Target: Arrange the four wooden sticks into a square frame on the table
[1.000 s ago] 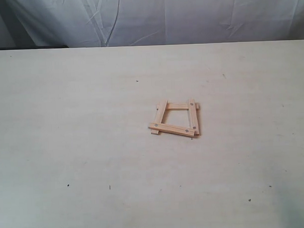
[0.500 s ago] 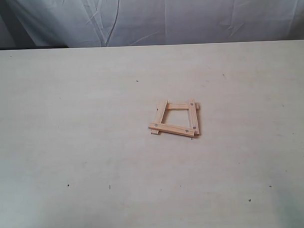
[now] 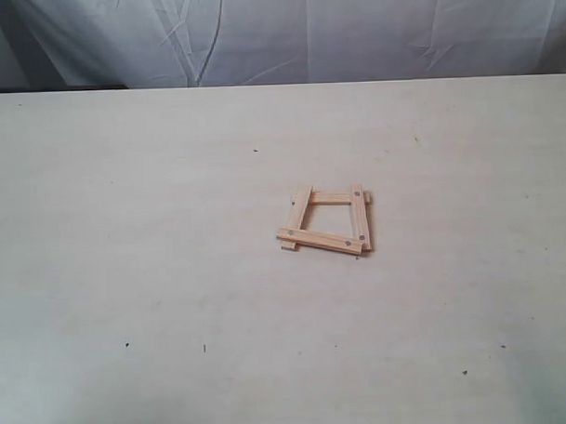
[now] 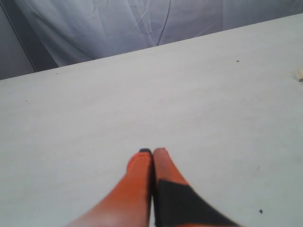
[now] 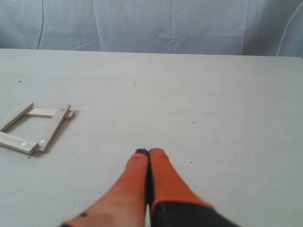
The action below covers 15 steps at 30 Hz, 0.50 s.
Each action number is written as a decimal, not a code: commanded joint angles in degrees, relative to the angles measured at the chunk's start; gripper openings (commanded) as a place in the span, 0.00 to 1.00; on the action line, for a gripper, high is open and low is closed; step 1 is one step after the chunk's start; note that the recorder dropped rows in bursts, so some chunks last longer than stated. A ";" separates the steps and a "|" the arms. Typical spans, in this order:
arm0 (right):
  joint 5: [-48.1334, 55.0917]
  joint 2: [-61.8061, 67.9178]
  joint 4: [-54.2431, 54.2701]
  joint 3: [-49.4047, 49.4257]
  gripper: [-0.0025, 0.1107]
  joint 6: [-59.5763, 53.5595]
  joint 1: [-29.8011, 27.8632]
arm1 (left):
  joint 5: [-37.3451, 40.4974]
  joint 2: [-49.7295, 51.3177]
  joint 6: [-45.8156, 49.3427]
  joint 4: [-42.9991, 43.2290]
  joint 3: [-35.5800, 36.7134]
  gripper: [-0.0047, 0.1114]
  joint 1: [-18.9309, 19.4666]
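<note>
Four wooden sticks lie as a small skewed square frame (image 3: 326, 221) near the middle of the pale table (image 3: 125, 227), ends overlapping at the corners. The right wrist view shows the same frame (image 5: 35, 127) off to one side of my right gripper (image 5: 148, 152), well apart from it. That gripper's orange fingers are pressed together with nothing between them. My left gripper (image 4: 152, 151) is also shut and empty above bare tabletop (image 4: 94, 118); only a tiny pale bit (image 4: 298, 74) at that picture's edge may be a stick end. Neither gripper appears in the exterior view.
A creased white cloth (image 3: 305, 34) hangs behind the table's far edge. A few tiny dark specks (image 3: 127, 345) dot the tabletop.
</note>
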 commanded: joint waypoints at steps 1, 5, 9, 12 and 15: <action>-0.54 -0.35 0.00 0.13 0.02 0.06 -0.23 | -0.42 -0.37 -0.38 0.31 0.24 0.04 0.26; -0.54 -0.35 0.00 0.13 0.02 0.06 -0.23 | -0.42 -0.37 -0.38 1.39 0.24 0.04 0.26; -0.54 -0.35 0.00 0.13 0.02 0.06 -0.23 | -0.42 -0.37 -0.30 1.39 0.24 0.04 0.26; -0.54 -0.35 0.00 0.13 0.02 0.06 -0.23 | -0.42 -0.37 -0.30 1.39 0.24 0.04 0.26; -0.54 -0.35 0.00 0.13 0.02 0.06 -0.23 | -0.42 -0.37 -0.30 1.39 0.24 0.04 0.26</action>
